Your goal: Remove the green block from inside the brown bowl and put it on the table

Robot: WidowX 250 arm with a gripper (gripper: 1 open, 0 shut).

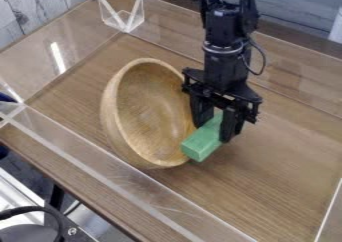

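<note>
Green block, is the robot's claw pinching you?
Touching. The camera view shows the gripper with its fingers clamped on the green block, beside the brown bowl.

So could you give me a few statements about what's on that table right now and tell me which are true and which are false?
1. The tool is shut on the block. True.
2. The bowl sits flat, opening straight up. False: it is tipped, its opening turned toward the tool.
3. The block is red. False: it is green.
4. The tool points down at the table. True.
5. The block lies alone in the middle of the bowl. False: it is at the bowl's right rim, in the tool.
</note>
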